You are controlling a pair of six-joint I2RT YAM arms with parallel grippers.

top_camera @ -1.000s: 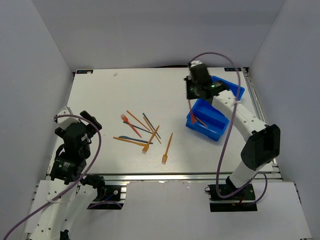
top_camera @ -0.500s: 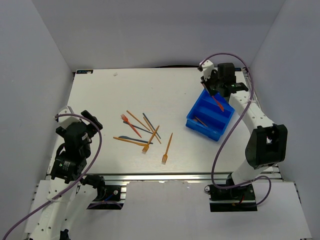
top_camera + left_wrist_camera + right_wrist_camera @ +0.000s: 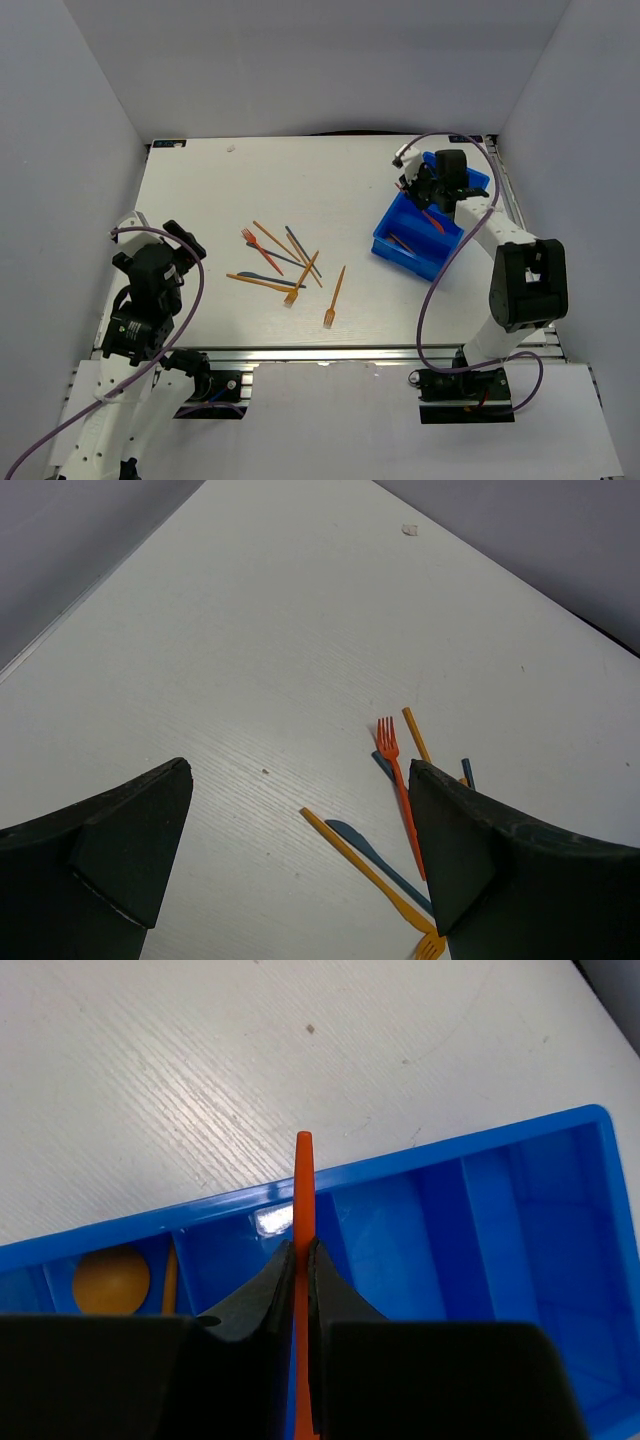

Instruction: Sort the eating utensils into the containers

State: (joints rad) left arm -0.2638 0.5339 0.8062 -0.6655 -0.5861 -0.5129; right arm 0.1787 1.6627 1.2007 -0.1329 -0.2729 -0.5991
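Moved farther over the blue tray [image 3: 520, 1210], right hand [image 3: 301, 1251] pinches red utensil [image 3: 303, 1175], tip jutting past it.

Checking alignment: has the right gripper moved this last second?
Yes. The right gripper shifted right, from the left edge of the blue tray to above its middle.
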